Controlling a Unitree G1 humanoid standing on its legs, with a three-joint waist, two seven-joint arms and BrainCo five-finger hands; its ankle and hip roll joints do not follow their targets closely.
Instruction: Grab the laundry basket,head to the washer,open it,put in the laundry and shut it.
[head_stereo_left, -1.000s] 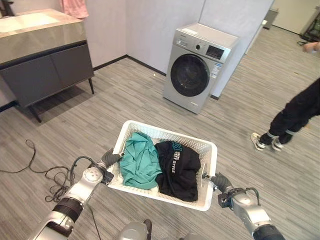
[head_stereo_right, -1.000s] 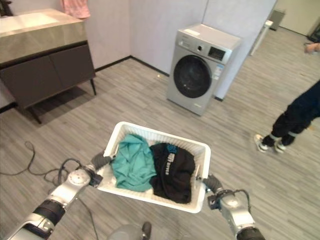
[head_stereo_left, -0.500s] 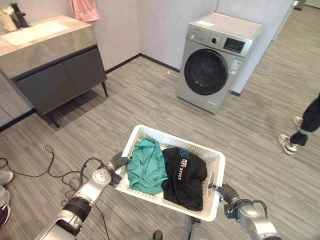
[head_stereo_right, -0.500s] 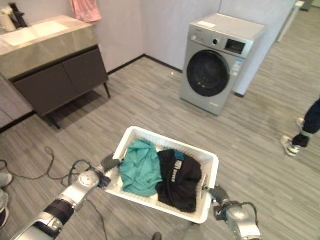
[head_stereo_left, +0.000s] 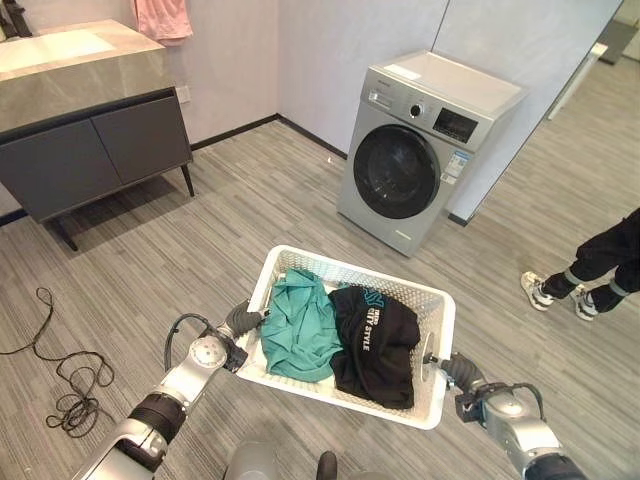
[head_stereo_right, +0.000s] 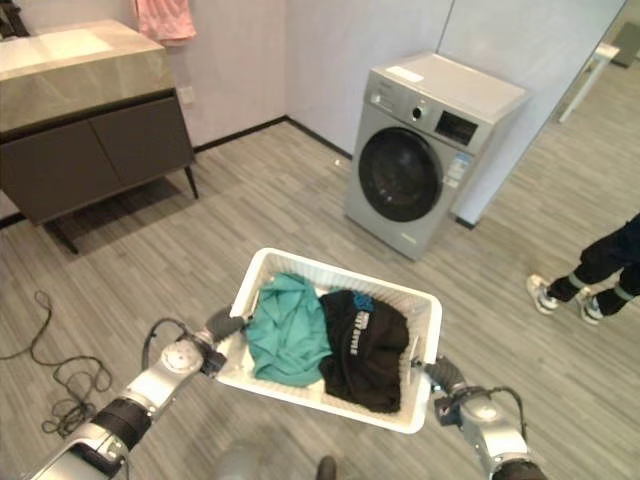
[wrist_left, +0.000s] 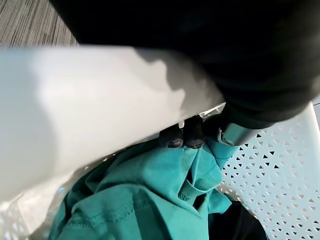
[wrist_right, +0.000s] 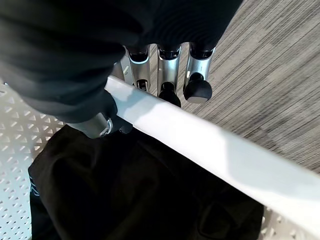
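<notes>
In the left eye view the white laundry basket (head_stereo_left: 436, 312) is held off the grey floor (head_stereo_left: 250, 200) between the left hand (head_stereo_left: 240, 320) and the right hand (head_stereo_left: 458, 372), one at each short end. A teal garment (head_stereo_left: 300, 325) and a black garment (head_stereo_left: 375, 340) with pale print lie inside. The washer (head_stereo_left: 410, 150) stands ahead, well apart, its round door closed. A dark vanity (head_stereo_left: 90, 130) stands to the left and a person's legs (head_stereo_left: 595, 265) to the right.

The right eye view gives the same layout.

In the left wrist view the fingers (wrist_left: 182, 136) curl under the basket's rim, above the teal cloth.

In the right wrist view the fingers (wrist_right: 167, 75) hook down outside the rim and the thumb presses inside, above the black cloth.

I judge the basket grabbed; reaching the washer, opening it, loading and shutting remain. The washer's stickers are too small to read.
</notes>
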